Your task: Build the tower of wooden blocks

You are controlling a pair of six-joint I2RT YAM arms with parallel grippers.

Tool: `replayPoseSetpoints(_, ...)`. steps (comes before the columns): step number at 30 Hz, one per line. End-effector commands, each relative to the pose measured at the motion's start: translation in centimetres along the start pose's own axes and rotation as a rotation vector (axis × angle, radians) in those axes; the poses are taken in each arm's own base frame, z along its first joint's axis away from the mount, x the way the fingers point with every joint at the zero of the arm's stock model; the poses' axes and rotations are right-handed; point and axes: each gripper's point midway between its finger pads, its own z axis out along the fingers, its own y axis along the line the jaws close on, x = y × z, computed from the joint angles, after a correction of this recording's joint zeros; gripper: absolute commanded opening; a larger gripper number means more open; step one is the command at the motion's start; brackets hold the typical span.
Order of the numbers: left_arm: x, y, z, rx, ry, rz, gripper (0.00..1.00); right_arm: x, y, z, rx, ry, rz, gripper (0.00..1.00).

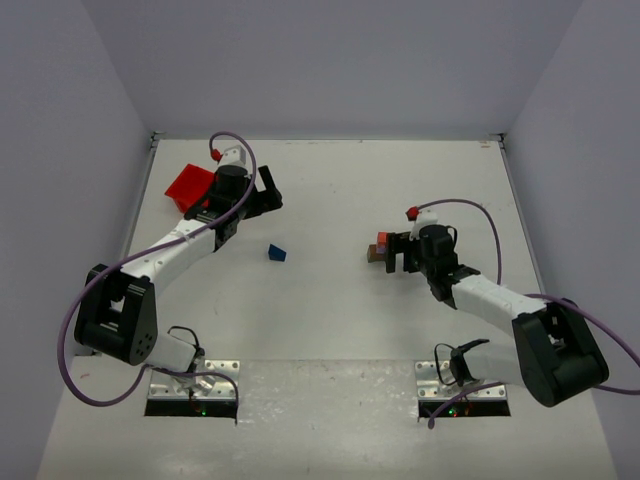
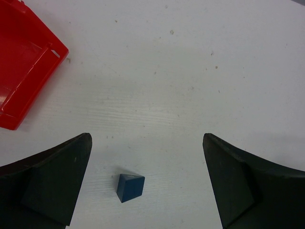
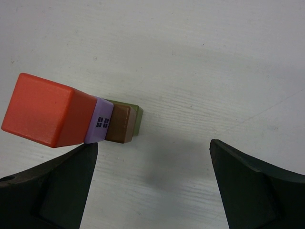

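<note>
Though only a coloured speck from above, resolves at the right wrist into the wood block tower point(image 3: 95, 119): one orange-red, one lilac, one brown, one olive block, stacked on the table point(image 3: 214, 57) just ahead of the right gripper point(image 3: 153, 145), jaws spread. Mid-table, one dark blue wedge point(image 2: 129, 187), framed by the left gripper point(image 2: 147, 143), jaws likewise wide; one red bin point(image 2: 24, 62) at the left edge.

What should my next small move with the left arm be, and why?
Probably lower the left end effector over the dark blue wedge, centring it. The jaws stand open and empty, the wedge lies alone on the table, framed slightly left of centre between them, and the stack beside the right end effector has no wedge on top.
</note>
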Motion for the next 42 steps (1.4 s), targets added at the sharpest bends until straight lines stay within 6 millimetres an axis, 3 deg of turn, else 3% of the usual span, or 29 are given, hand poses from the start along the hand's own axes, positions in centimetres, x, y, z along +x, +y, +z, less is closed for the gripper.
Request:
replayPoseSetpoints(1, -2.0, -1.4, -1.0, 0.054, -0.074, 0.003, 1.00, -2.5, 0.2, 0.2, 0.001, -0.054, -0.009, 0.99)
replayPoseSetpoints(9, -1.9, -1.4, -1.0, 0.056, -0.071, 0.003, 1.00, -1.7, 0.5, -0.5, -0.013, -0.023, 0.004, 0.99)
replayPoseSetpoints(13, -2.0, -1.5, -1.0, 0.056, -0.074, 0.001, 1.00, -1.4, 0.7, -1.7, -0.027, -0.008, 0.008, 0.99)
replayPoseSetpoints(18, -2.3, -1.4, -1.0, 0.036, -0.076, -0.032, 1.00, -2.0, 1.6, -4.6, -0.085, -0.018, 0.019, 0.99)
replayPoseSetpoints(23, -0.8, -0.1, -0.6, -0.046, -0.008, -0.069, 1.00, -4.4, 2.3, -7.2, -0.122, -0.094, 0.052, 0.99)
replayPoseSetpoints(29, 4.4, 0.1, -0.8, -0.009, 0.175, -0.101, 1.00, -8.9, 0.6, -9.1, -0.006, -0.226, 0.155, 0.99)
replayPoseSetpoints(34, 7.5, 0.6, -1.2, 0.003, 0.257, -0.126, 0.96, -9.7, 0.4, -9.0, 0.015, -0.245, 0.181, 0.99)
replayPoseSetpoints(36, 8.8, 1.4, -1.3, -0.022, 0.286, -0.133, 0.88, -9.3, 0.4, -8.6, 0.011, -0.230, 0.177, 0.99)
replayPoseSetpoints(41, 10.0, 2.0, -1.1, -0.045, 0.318, -0.142, 0.73, -8.5, 0.2, -8.1, 0.027, -0.200, 0.175, 0.99)
replayPoseSetpoints(42, 10.3, 2.1, -1.0, -0.048, 0.326, -0.141, 0.67, -8.3, 0.1, -8.1, 0.034, -0.196, 0.175, 0.99)
